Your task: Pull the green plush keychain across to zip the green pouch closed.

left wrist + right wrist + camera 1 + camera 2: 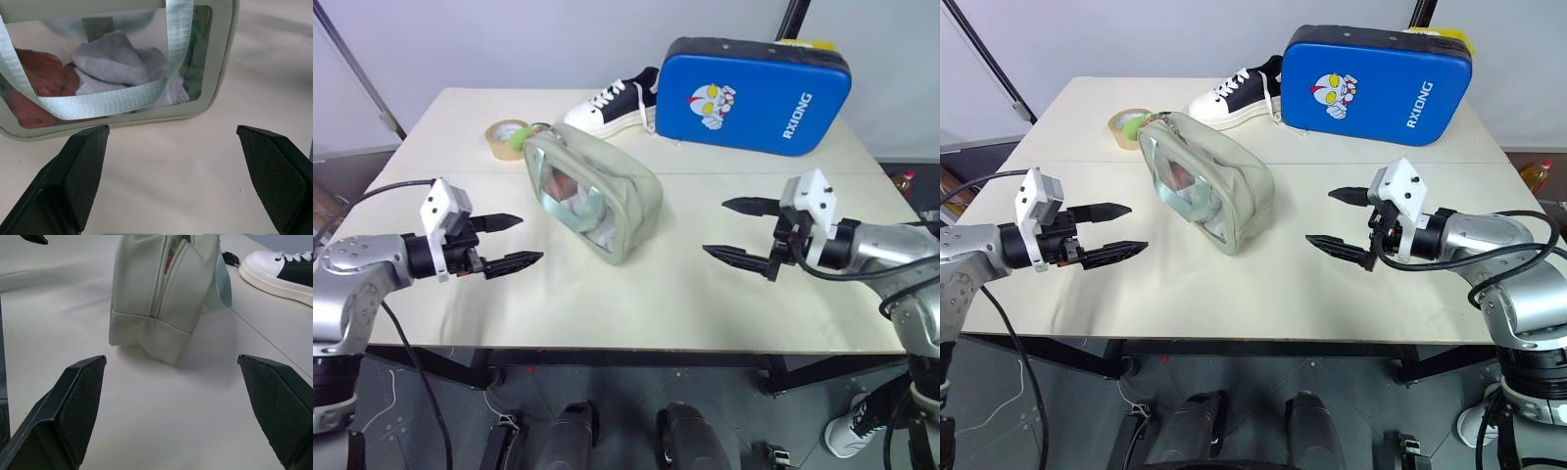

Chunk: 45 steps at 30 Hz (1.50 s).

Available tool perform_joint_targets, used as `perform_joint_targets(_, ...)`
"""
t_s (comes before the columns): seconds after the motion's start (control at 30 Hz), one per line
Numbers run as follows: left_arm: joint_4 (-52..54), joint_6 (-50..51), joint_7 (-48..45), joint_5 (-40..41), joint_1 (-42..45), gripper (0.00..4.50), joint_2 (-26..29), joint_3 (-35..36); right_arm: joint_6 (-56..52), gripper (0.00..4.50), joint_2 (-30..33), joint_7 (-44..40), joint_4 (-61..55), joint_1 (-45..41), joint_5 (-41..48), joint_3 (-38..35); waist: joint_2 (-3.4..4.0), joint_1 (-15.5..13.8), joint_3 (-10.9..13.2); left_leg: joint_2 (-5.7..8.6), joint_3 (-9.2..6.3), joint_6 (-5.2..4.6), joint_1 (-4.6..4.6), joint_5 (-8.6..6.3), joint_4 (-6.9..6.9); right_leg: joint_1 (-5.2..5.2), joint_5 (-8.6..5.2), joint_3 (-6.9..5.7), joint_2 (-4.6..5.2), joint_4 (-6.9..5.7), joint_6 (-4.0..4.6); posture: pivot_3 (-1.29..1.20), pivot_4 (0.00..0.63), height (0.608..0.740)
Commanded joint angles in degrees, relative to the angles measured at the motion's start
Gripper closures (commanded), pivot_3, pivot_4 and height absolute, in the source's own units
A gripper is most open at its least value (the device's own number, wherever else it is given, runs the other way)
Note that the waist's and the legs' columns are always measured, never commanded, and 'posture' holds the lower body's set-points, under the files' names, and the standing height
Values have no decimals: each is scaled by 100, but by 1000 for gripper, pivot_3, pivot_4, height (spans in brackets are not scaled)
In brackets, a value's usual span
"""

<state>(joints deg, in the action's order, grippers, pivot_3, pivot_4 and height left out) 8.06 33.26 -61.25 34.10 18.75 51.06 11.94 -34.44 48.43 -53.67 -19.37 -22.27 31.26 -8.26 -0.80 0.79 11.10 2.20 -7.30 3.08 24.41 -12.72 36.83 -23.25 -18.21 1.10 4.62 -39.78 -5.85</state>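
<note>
Outward from the robot, the left gripper [509, 241] hangs above the near left of the table with its two black fingers spread wide and nothing between them. Opposite it, the right gripper [737, 231] hangs above the near right, fingers likewise spread and empty, both sets of tips turned inward toward the middle. Between them, well apart from either, the green pouch [607, 196] rests on the pale cream table [646, 304], its clear window panel facing the left gripper and showing folded white and reddish cloth inside. The pouch's long axis runs diagonally, from the far left beside the tape roll [504, 136] toward the near middle of the table. Its near end faces the right gripper, and the right wrist view shows the zipper [164, 276] climbing that end, closed low down and parted toward the top. At the pouch's far end, the green plush keychain [521, 137] lies just beside the tape roll. Farther back sit a black-and-white sneaker [612, 103] and a blue padded case [754, 93] printed with a cartoon figure. Pale grey walls close the room behind, with a dark floor under the table's black frame.
</note>
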Motion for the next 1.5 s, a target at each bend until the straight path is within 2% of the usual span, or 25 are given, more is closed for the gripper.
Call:
perform_joint_targets(0.03,147,37,-130,226,46,65,59,208,116,0,46,5,-41,-101,-3,-107,0,0,0,0,0,0,0,0,0,0,0,0,0,0,0,0,150,695)
perform_joint_targets(0.7,74,5,-260,395,8,65,35,475,-68,0,79,39,-148,-332,110,-130,0,-1,0,-1,-1,0,1,0,-1,0,0,0,1,4,0,0,150,695)
perform_joint_targets(0.83,-53,18,-411,573,174,65,174,665,-636,0,83,222,-293,-762,635,-349,1,10,1,0,-7,0,1,0,-1,0,0,2,3,8,1,0,150,695)
perform_joint_targets(0.97,-482,32,-563,606,501,65,438,817,-1270,0,-3,469,-353,-1562,1144,-279,2,24,1,-4,-16,0,1,0,-6,-1,2,-1,-3,15,5,0,150,695)
perform_joint_targets(1.1,-851,-294,-696,377,816,65,458,637,-1368,0,-137,655,-236,-2001,869,265,1,14,0,-3,-14,0,-3,0,-33,1,3,-1,-1,36,4,0,150,695)
perform_joint_targets(1.23,-962,-366,-741,288,963,65,326,433,-1485,0,-680,1051,176,-2760,366,1100,1,39,0,0,-10,2,0,2,-51,-8,4,0,2,44,2,0,150,695)
perform_joint_targets(1.37,-1043,-413,-915,231,1038,65,253,252,-2007,0,-1848,1452,987,-4041,152,1775,1,203,0,-3,-4,15,-1,10,-70,-23,5,2,-4,33,1,0,150,695)
perform_joint_targets(1.5,-1314,-321,-1205,291,1398,65,378,192,-2555,0,-2685,1680,2077,-5062,-149,2161,0,212,0,-8,-8,29,1,18,-83,-41,5,-3,-15,17,2,0,150,695)
